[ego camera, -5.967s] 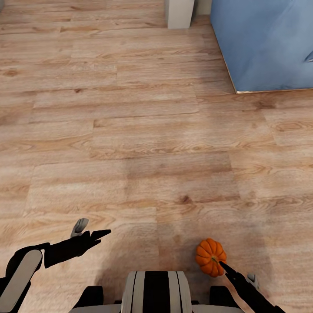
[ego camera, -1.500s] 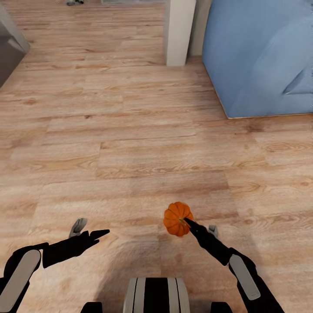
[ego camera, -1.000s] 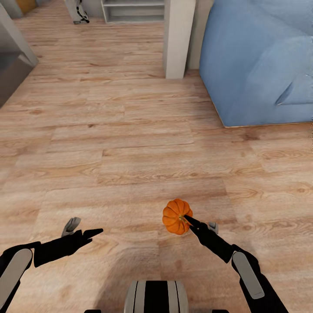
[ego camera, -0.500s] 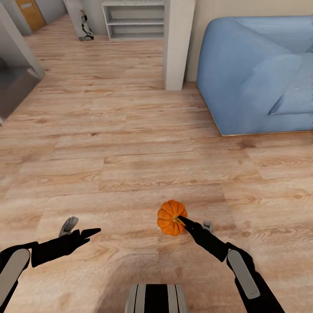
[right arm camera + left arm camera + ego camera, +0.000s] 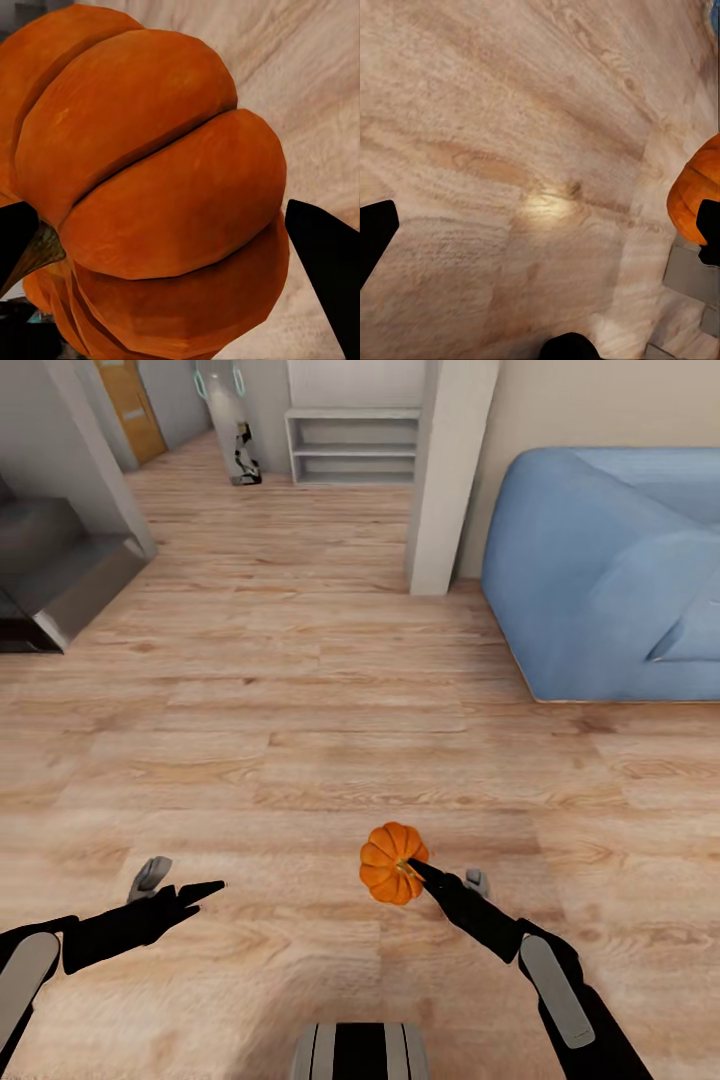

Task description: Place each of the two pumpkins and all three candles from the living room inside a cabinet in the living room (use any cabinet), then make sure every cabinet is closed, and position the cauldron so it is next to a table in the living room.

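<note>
One pumpkin (image 5: 393, 862) sits in the right claw (image 5: 420, 872), pinched tight and held up over the wood floor (image 5: 300, 760). The left claw (image 5: 175, 885) is spread wide with nothing in it. The head has tipped up since a moment ago, so now a blue couch (image 5: 600, 590) shows at two o'clock and a white shelf (image 5: 352, 448) at twelve. No brown cabinet shows yet, so the robot likely needs to keep looking.

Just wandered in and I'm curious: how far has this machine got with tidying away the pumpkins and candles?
Nothing looks finished from here. In hand: the right pincer holds one pumpkin above the wooden floor, near a blue sofa. The left pincer is open and empty. Still left: getting this pumpkin into a cabinet, then the other pumpkin, the candles, closing up and the cauldron.
</note>
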You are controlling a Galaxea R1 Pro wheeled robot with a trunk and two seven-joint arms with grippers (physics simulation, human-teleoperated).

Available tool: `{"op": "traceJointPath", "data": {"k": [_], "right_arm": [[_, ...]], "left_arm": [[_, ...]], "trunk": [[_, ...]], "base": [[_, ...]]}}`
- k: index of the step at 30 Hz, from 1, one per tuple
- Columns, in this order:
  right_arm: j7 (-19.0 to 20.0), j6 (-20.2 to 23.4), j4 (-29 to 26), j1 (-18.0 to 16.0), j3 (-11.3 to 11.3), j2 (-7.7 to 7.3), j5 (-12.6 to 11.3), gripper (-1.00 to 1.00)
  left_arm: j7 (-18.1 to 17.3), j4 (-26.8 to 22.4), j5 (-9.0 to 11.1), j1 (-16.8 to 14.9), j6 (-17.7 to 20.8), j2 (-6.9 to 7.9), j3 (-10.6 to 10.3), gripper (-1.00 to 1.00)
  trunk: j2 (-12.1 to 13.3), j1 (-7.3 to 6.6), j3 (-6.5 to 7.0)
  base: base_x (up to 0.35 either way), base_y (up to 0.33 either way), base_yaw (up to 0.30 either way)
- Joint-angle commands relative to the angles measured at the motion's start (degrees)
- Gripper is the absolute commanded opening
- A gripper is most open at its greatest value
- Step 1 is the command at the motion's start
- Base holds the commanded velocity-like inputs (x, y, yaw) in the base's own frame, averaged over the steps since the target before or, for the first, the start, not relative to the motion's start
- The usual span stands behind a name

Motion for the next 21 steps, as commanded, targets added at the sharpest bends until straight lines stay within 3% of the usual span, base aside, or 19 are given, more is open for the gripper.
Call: {"op": "traceJointPath", "data": {"k": [1, 11, 21], "right_arm": [[0.04, 0.42, 0.01, -0.01, -0.09, 0.02, -0.28, -1.0], [-1.39, -3.44, 0.68, -0.04, 1.05, 0.06, -0.51, -1.0], [-1.44, -4.37, 1.29, -0.07, 2.19, 0.12, -0.43, -1.0]], "left_arm": [[-0.58, 0.03, -0.56, -0.05, 0.23, -0.03, 0.18, 1.0], [-0.31, 0.1, -0.56, -0.05, 0.16, -0.06, 0.37, 1.0], [-0.13, 0.08, -0.56, -0.05, 0.22, -0.06, 0.45, 1.0]], "trunk": [[0.0, -0.03, 0.2], [0.14, -0.29, 2.33], [0.27, -0.55, 4.21]], "base": [[0.0, 0.0, 0.284], [0.0, 0.0, 0.285], [0.0, 0.0, 0.283]]}}
